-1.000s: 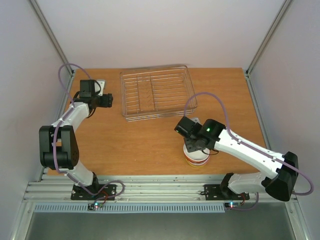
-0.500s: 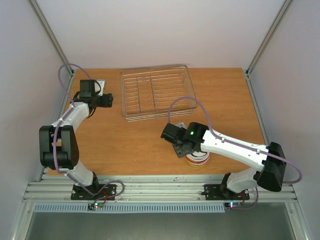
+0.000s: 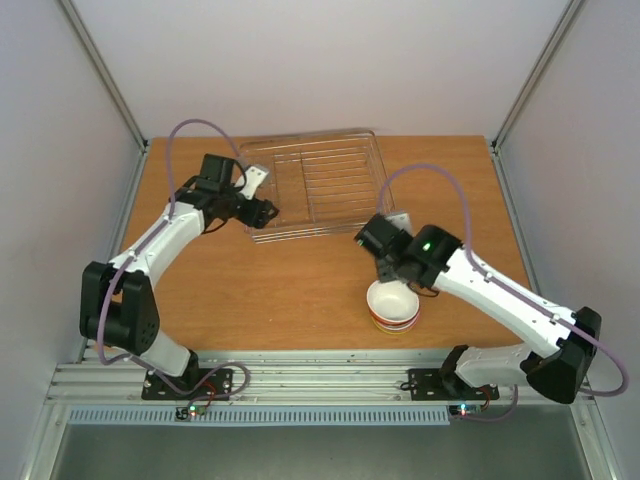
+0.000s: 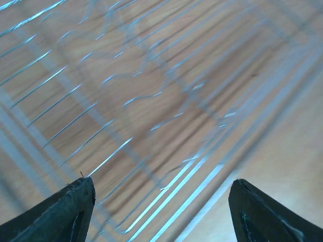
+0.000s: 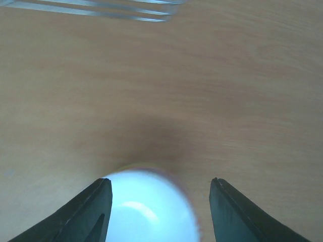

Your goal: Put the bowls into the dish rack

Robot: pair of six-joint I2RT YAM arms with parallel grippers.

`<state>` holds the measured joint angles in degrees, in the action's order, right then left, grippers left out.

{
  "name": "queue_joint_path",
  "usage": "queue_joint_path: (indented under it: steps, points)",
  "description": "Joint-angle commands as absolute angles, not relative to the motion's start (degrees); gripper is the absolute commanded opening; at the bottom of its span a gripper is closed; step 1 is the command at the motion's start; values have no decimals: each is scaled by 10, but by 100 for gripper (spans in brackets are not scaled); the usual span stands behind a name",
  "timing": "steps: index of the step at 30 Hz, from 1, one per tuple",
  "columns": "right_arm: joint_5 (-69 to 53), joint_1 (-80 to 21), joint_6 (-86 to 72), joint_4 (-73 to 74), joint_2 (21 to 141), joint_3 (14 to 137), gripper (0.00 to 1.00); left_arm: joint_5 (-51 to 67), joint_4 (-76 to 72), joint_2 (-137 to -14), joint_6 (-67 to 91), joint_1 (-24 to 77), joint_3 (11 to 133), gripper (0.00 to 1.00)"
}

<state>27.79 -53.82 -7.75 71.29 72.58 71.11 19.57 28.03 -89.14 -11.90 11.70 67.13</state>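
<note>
- Top view: stack of bowls (image 3: pixel 393 308) at the near right of the table (image 3: pixel 280 290), with a white bowl (image 3: pixel 392 298) on top and orange and reddish bands showing underneath. Well apart from the dish rack (image 3: pixel 330 228) at the far middle, no bowls in it yet.
- Same view: right gripper (image 3: pixel 386 272) hanging just over the far rim of the stack, moving up and away from it. Jaws hard to make out from up here.
- Left gripper (image 3: pixel 268 197) right at the rack's near-left corner, spread open, holding nothing. Guessing there to steady the rack, or just waiting its turn.
- Left wrist view: left gripper (image 4: pixel 160 184) wide apart at the bottom corners, nothing clamped, just blurry dish rack (image 4: pixel 151 101) wires over wood. Can't tell whether touching the wire or only hovering.
- Right wrist view: right gripper (image 5: pixel 160 181) also wide open, white bowl (image 5: pixel 151 214) low between the tips and not pinched, as far as can be told. Bowl cut off at the bottom edge, rest of the stack hidden under it. Sliver of dish rack (image 5: pixel 101 10) at the top, badly blurred.
</note>
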Motion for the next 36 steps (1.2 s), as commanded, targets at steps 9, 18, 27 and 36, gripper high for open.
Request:
queue_joint_path:
  steps: [9, 18, 27, 36]
  points:
    - [172, -219, 23, 591, 710, 617, 57, 209, 398, -946, -103, 378, 815, 74]
    - [154, -182, 34, 571, 691, 598, 57, 182, 438, -1066, -71, 510, 907, 84]
    - [160, -182, 38, 560, 705, 591, 57, 211, 484, -1100, -57, 535, 949, 83]
    - [161, -181, 40, 558, 704, 590, 57, 240, 528, -1117, -51, 562, 965, 79]
